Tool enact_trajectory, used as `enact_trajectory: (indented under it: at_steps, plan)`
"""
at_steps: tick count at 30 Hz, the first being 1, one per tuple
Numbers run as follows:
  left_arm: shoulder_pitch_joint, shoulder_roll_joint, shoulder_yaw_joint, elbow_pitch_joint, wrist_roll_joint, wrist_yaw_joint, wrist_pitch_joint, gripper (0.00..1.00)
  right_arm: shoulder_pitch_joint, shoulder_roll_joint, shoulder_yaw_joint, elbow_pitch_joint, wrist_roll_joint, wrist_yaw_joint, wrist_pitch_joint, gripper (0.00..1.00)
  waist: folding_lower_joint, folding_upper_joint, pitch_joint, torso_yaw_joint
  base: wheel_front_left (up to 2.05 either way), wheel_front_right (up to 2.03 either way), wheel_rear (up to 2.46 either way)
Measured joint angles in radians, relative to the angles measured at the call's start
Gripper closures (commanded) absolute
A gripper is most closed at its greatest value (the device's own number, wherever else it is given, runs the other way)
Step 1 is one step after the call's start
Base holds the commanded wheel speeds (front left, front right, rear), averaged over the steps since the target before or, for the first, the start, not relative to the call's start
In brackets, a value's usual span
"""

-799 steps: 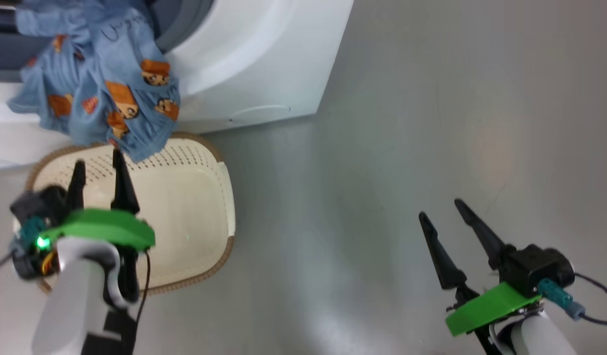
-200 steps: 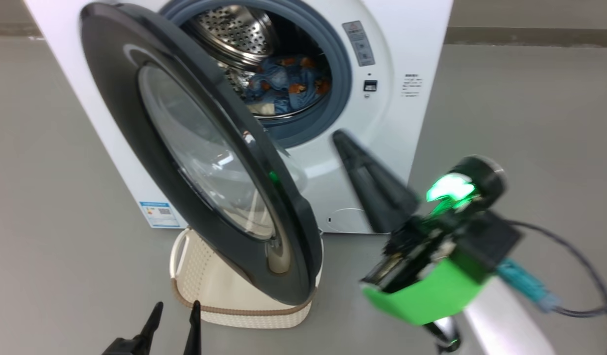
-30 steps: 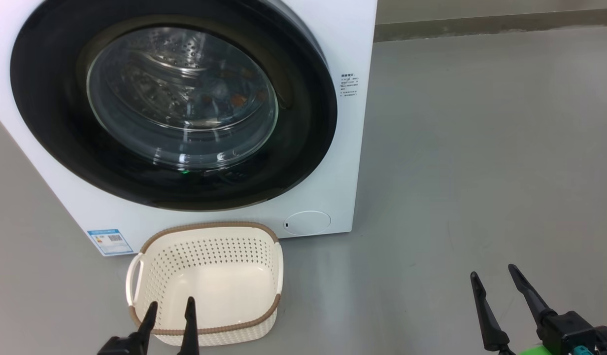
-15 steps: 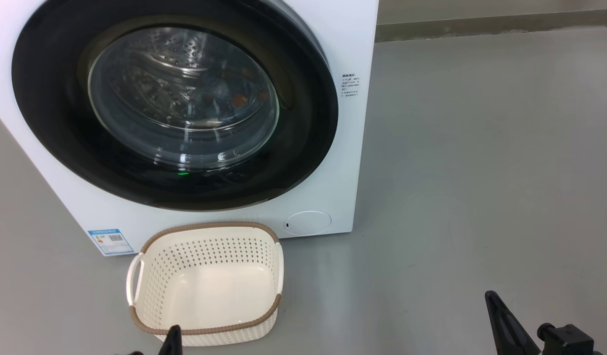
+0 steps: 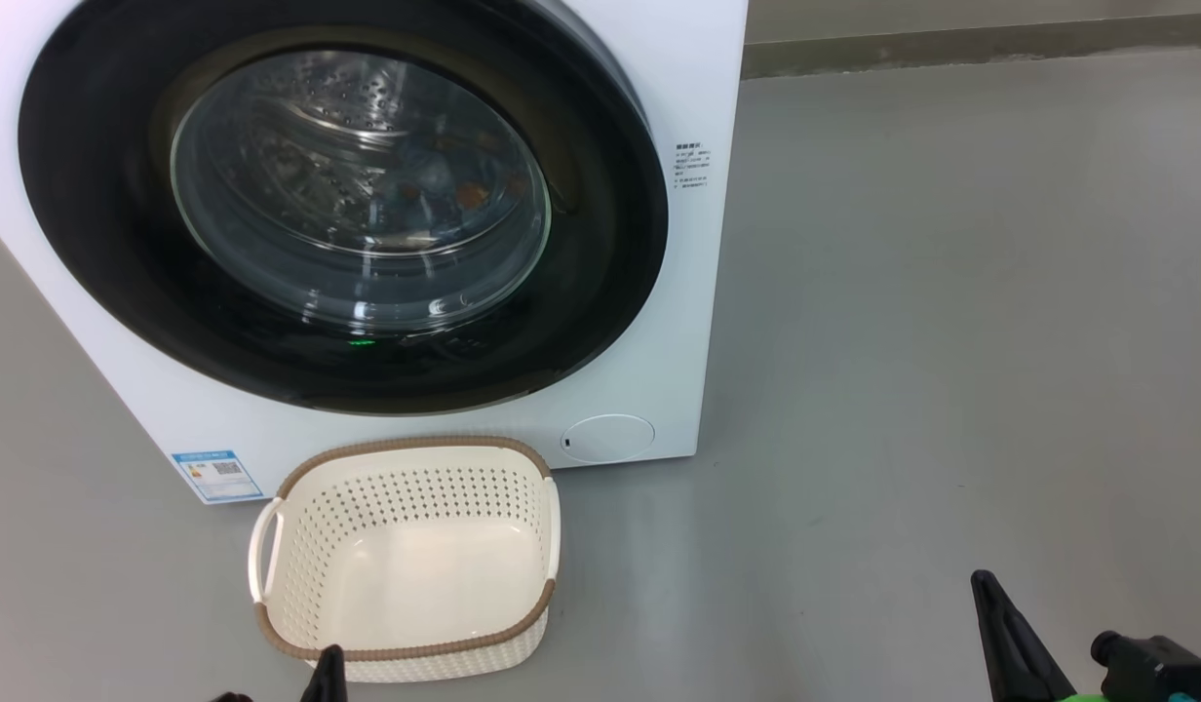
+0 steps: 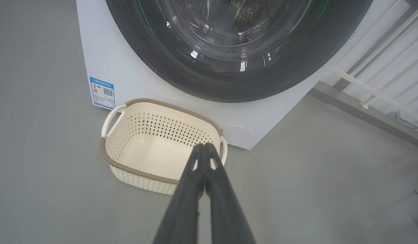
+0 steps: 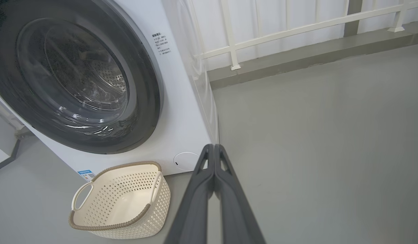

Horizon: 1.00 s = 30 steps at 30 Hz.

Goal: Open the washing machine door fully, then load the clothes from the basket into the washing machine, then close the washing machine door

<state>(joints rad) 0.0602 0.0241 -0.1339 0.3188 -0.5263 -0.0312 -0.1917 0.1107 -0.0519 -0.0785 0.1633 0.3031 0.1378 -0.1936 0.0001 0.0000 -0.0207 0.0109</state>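
Washer [image 5: 703,117] sits on floor [image 5: 903,341]. Door [image 5: 610,244] looks flush shut, glossy black rim, clear bowl centre. Task likely done. To finish well, confirm it's latched and stay off it. Basket [image 5: 406,446] empty, just before washer. Clothes [image 5: 472,195] dim behind glass. Left jaws and right jaws pressed together, holding nothing.

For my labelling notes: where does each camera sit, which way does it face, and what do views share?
Head view: on the head, facing forward and down at the washing machine; left tool and right tool tips at bottom.
Left wrist view: on that wrist, facing along its shut tool toward the basket.
Right wrist view: likewise, toward the machine's lower corner.
Shared: empty basket before the closed washing machine door.
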Motion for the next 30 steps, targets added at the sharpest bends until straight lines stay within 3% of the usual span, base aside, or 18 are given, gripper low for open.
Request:
enact_trajectory:
  at_steps: [30]
  plan:
    - [-0.03,0.0,0.061,-0.012,-0.311,-0.026,0.088,1.0,-0.053,0.002,-0.017,0.028,0.374,0.0,0.09,1.0,0.0,0.0,0.007,-0.003,0.0,0.0,0.0]
